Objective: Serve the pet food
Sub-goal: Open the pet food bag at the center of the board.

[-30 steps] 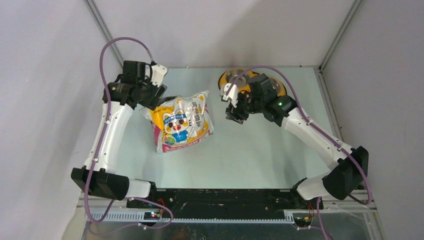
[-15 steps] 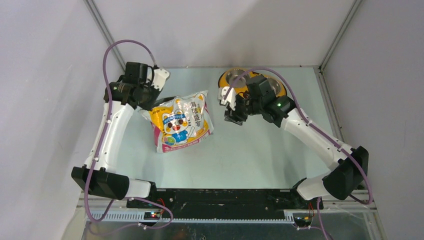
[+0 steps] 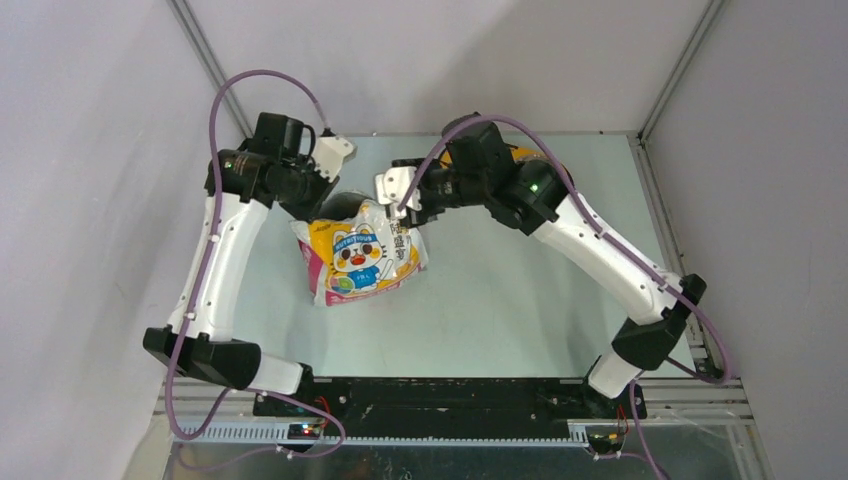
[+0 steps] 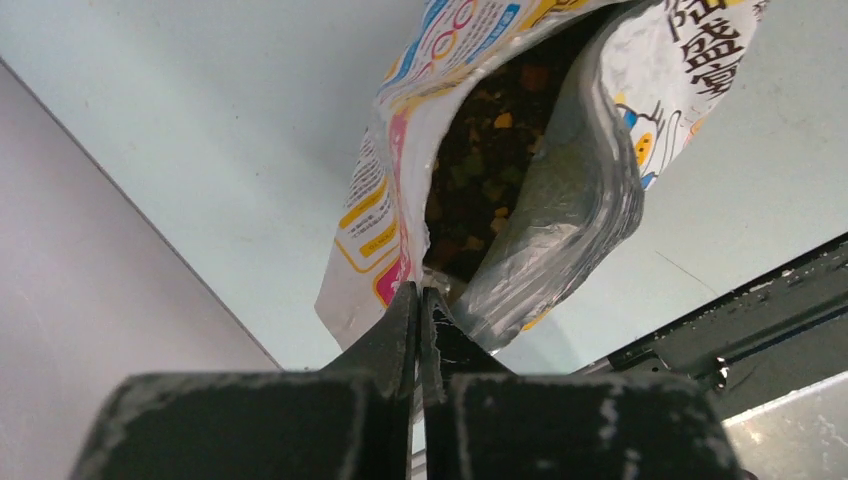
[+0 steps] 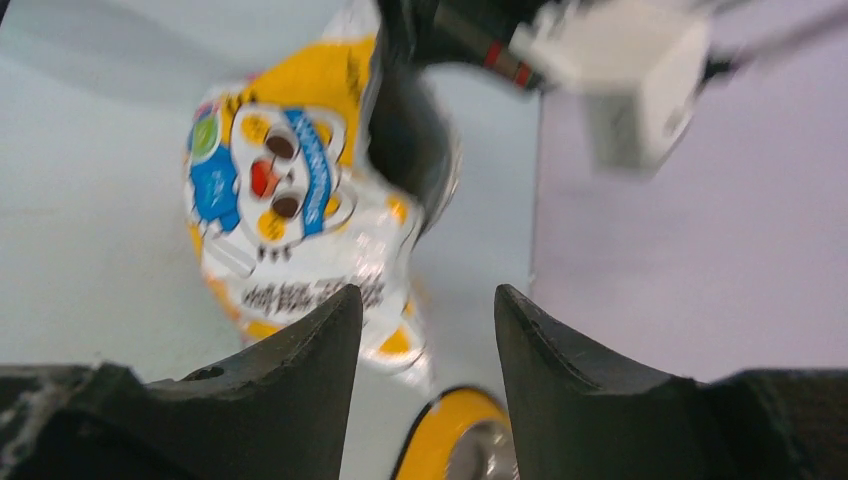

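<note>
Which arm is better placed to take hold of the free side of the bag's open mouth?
The right arm. The right pincer is open and empty, close to the bag, while the left pincer is busy, pinched shut on one edge of the mouth.

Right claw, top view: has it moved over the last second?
Yes. The right claw swung left, away from the pale table's far right corner, to the mouth of the glossy cartoon-cat food bag.

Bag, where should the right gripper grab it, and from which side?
Likely the mouth's free right lip, from above. The left gripper pinches the opposite lip, so the bag gapes and that thin edge stands clear for the open right gripper.
</note>
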Controlling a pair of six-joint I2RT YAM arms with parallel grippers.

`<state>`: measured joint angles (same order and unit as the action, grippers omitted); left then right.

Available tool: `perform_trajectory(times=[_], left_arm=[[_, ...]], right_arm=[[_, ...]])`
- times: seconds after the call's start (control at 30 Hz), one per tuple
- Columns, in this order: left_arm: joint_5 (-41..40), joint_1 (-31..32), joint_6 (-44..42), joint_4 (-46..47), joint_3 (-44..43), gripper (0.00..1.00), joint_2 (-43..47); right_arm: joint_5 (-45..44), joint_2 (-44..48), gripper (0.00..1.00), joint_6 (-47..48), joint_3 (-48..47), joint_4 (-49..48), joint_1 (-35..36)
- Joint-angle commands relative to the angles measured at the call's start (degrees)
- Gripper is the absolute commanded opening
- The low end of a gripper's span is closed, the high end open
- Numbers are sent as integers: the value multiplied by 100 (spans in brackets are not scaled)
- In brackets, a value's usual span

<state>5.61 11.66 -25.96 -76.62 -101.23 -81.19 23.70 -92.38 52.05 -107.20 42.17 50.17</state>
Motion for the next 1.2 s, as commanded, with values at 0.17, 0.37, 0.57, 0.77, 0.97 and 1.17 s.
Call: perform_trajectory(times=[0.17, 0.37, 0.57, 0.77, 0.97, 1.17], left_arm=[[291, 514, 261, 305, 128, 0, 465], [111, 515, 489, 570, 108, 0, 604], [24, 519, 609, 703, 157, 0, 714], [28, 513, 657, 835, 324, 0, 806], [-69, 514, 683, 900, 367, 0, 790], [-204, 513, 712, 941, 386, 2, 790]], right_arm=[[434, -1187, 53, 673, -1711, 825, 557], [443, -1563, 49, 545, -1715, 948, 711], [-73, -1910, 49, 23, -1717, 189, 731], [-197, -2203, 50, -132, -1729, -71, 698], [-215, -2283, 44, -215, -1574, -164, 735], [-451, -2395, 40, -398, -1614, -514, 729]])
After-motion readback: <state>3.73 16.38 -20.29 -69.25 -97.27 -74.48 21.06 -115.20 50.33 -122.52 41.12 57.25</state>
